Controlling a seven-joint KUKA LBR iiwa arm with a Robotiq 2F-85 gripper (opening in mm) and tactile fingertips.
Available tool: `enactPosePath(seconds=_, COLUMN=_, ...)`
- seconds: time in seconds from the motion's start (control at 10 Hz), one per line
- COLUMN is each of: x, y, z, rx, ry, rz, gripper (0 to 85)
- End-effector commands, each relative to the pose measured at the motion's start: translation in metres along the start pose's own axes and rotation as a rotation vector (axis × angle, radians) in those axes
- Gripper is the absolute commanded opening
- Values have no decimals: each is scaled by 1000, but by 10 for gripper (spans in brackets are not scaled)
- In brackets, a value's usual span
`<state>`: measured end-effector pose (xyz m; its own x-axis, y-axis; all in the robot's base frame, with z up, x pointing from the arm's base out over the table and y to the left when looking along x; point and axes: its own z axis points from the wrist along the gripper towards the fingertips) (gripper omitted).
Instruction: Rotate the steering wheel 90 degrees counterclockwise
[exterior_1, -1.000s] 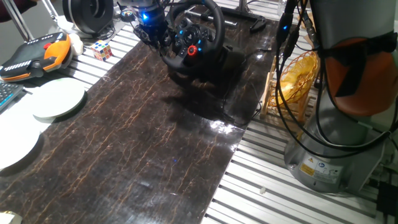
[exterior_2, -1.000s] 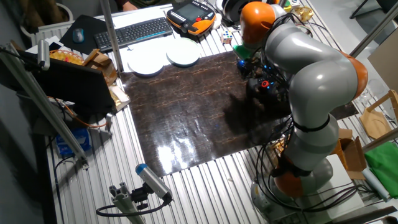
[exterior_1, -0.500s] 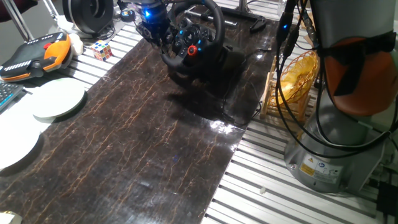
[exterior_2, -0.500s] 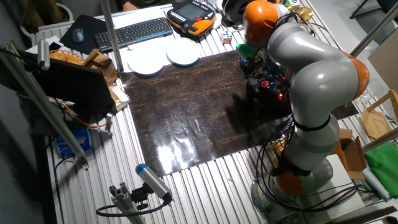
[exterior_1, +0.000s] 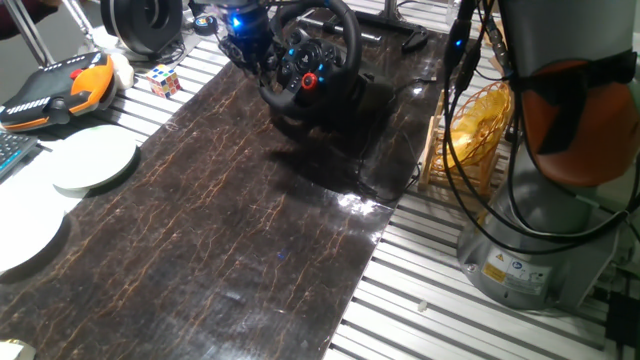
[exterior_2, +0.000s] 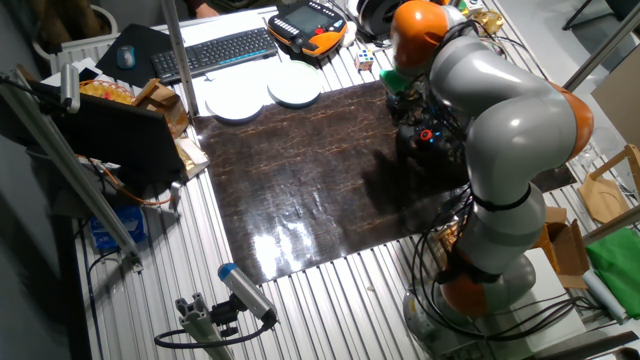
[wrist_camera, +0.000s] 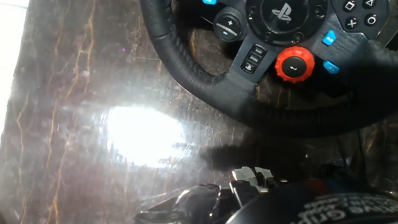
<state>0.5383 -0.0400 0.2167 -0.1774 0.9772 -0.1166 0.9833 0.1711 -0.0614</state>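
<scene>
The black steering wheel (exterior_1: 318, 50) stands on its base at the far end of the dark marble board, its hub lit with blue buttons and a red dial. My gripper (exterior_1: 258, 62), marked by a blue light on the hand, hangs against the wheel's left rim; its dark fingers merge with the rim. In the other fixed view the arm bends over the wheel (exterior_2: 437, 135) and covers most of it, with the gripper (exterior_2: 405, 100) at its far side. The hand view shows the rim (wrist_camera: 199, 68) and the red dial (wrist_camera: 295, 63) close up, with my fingers at the bottom.
A Rubik's cube (exterior_1: 164, 79), an orange-black pendant (exterior_1: 60, 90) and a black ring-shaped device (exterior_1: 145, 20) lie to the left. Two white plates (exterior_1: 92, 160) sit at the board's left edge. A yellow wire basket (exterior_1: 480, 120) and the robot base (exterior_1: 560, 210) stand right.
The hand shifted slightly toward the far side along the wheel's left rim a second ago, then held still. The wheel looks unchanged.
</scene>
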Motion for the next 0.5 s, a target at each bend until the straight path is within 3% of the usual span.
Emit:
enactPosePath(seconds=0.0, x=0, y=0, z=0, rx=5, ry=3, rz=11, gripper=7)
enactPosePath(seconds=0.1, x=0, y=0, z=0, rx=6, ry=7, rz=29, gripper=7)
enactPosePath(seconds=0.4, x=0, y=0, z=0, rx=0, ry=-25, rz=50, gripper=7)
